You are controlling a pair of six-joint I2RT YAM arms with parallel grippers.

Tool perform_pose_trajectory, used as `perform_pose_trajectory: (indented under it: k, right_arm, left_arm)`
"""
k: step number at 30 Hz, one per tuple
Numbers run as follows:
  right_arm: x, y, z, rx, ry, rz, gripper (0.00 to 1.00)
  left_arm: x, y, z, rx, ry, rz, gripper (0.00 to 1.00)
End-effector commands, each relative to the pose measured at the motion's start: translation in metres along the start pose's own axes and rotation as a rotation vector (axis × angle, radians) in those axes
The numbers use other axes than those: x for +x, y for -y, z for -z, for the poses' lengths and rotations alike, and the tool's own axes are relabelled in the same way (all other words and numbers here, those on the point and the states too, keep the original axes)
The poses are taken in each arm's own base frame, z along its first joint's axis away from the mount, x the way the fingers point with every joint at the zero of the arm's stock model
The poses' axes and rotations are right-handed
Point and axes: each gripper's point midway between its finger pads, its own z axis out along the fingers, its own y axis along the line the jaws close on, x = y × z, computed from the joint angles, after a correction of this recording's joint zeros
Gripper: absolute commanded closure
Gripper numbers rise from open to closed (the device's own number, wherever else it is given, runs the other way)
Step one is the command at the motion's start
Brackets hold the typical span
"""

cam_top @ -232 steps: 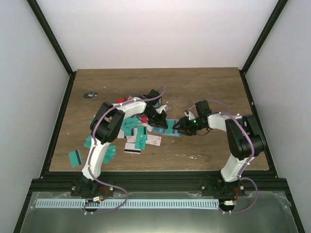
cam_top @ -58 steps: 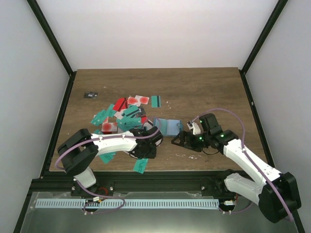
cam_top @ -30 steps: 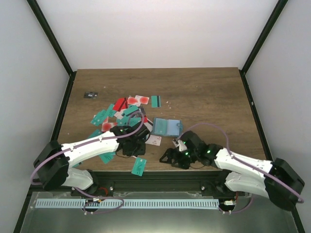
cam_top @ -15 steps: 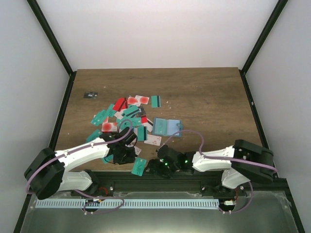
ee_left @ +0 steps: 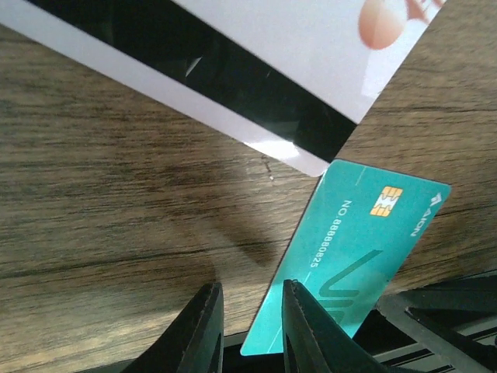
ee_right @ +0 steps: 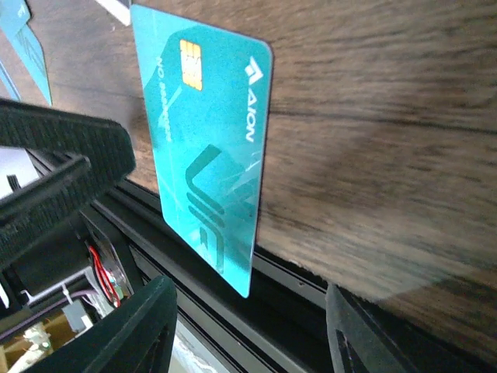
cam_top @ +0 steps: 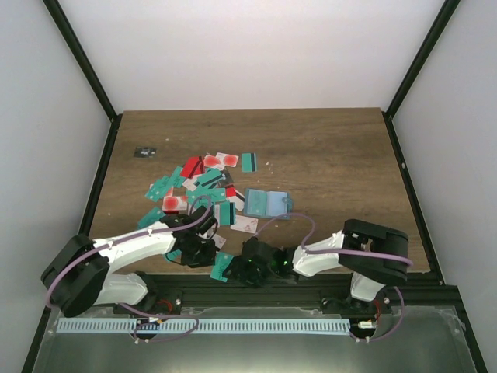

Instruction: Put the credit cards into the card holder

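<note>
Because thin cards lying flat on wood are giving fingers no edge to catch, the teal plastic chip card [ee_right: 206, 171] is sitting with its near end sticking out past the edge of the brown wooden table [ee_right: 404, 155], at the lower centre of the overhead view, probably so that it can be nipped from above and below. The right gripper [ee_right: 245, 299] is facing that overhanging end with its jaws spread wide, touching nothing. The left gripper [ee_left: 245, 330] is sitting at the card's other side, its fingers [ee_left: 203, 326] nearly pressed together. A card corner is showing in the slit, but whether they are pinching it I cannot tell. The flat blue-teal card holder [cam_top: 265, 203] is lying mid-table, seemingly opened flat, right of the scattered heap of teal, red and white cards [cam_top: 194, 183] and well apart from this card.
</note>
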Motion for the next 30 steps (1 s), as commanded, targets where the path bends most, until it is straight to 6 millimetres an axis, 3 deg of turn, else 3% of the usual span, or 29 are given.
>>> perform_pose_trajectory:
  k: [1,14,23,27,30]
  right_arm:
    - [-0.007,-0.016,-0.007,-0.049,0.044,-0.033,0.47]
    - [-0.015,-0.007,-0.027,-0.068,0.054,-0.088,0.64]
    - [-0.018,0.007,-0.025,-0.053,0.054,-0.119,0.84]
    - [-0.016,0.008,-0.025,-0.048,0.022,-0.114,0.98]
    - [-0.014,0.002,-0.022,-0.057,-0.009,-0.088,0.99]
  left_arm:
    - [0.004,0.001,-0.005,0.023,-0.030,-0.004,0.77]
    - [0.014,-0.003,-0.012,0.037,-0.068,0.018,0.77]
    - [0.018,-0.006,-0.017,0.048,-0.079,0.030,0.77]
    - [0.015,0.000,-0.012,0.073,-0.058,0.039,0.78]
    - [0.008,0.007,0.001,0.086,-0.015,0.038,0.77]
